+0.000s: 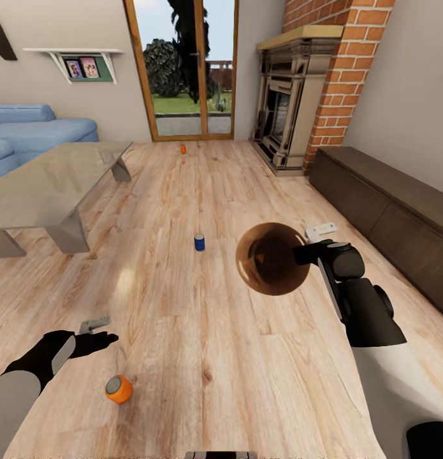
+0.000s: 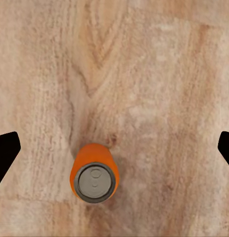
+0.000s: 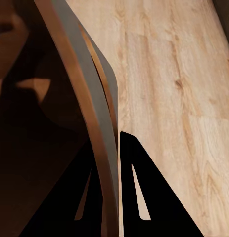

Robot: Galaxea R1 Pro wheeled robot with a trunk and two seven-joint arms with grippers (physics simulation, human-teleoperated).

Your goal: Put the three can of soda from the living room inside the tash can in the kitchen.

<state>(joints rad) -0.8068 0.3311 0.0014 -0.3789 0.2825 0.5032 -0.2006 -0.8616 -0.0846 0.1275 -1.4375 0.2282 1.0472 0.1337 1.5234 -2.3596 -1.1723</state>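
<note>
An orange can of soda (image 1: pixel 118 389) stands upright on the plank floor, just below my left gripper (image 1: pixel 99 333). In the left wrist view the same can (image 2: pixel 94 173) lies below and between the wide-open fingers of that gripper (image 2: pixel 116 150), which does not touch it. A blue can (image 1: pixel 199 242) stands mid-floor, and a second orange can (image 1: pixel 183 148) stands far off by the glass doors. My right gripper (image 1: pixel 310 242) is shut on the rim of the tash can (image 1: pixel 272 258), held tilted above the floor with its mouth facing me. Its wall (image 3: pixel 89 98) is pinched between the right fingers (image 3: pixel 139 187).
A glass-topped low table (image 1: pixel 55 178) and a blue sofa (image 1: pixel 30 131) stand at the left. The brick fireplace (image 1: pixel 291 102) and a long dark low cabinet (image 1: pixel 387 204) line the right wall. Wood-framed glass doors (image 1: pixel 183 70) are straight ahead.
</note>
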